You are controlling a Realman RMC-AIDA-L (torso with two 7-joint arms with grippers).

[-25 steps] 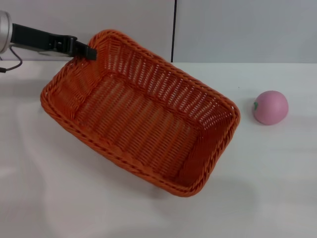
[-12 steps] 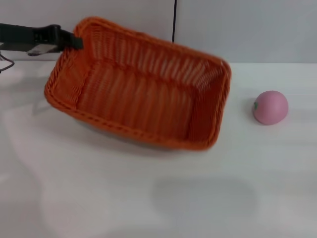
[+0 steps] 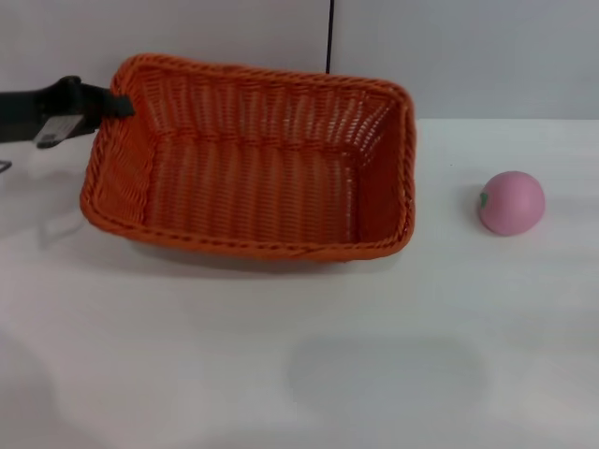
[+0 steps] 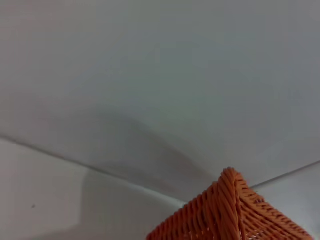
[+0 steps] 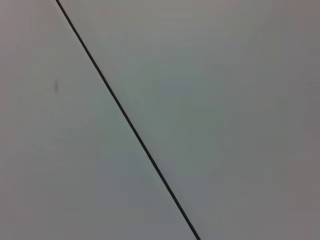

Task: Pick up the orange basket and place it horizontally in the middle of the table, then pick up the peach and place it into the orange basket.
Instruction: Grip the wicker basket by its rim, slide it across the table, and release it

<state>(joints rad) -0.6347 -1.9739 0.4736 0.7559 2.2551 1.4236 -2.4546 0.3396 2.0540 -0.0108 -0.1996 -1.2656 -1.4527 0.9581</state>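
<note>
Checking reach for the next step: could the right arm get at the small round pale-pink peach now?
Probably yes: the small round pale-pink peach sits alone on the white table, apart from the orange woven basket.

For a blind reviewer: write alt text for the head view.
A large orange basket is held lengthwise just above the white table, its far left corner gripped by the left tool reaching in from the left edge. A small pink peach sits on the table to the basket's right, apart from it.
</note>
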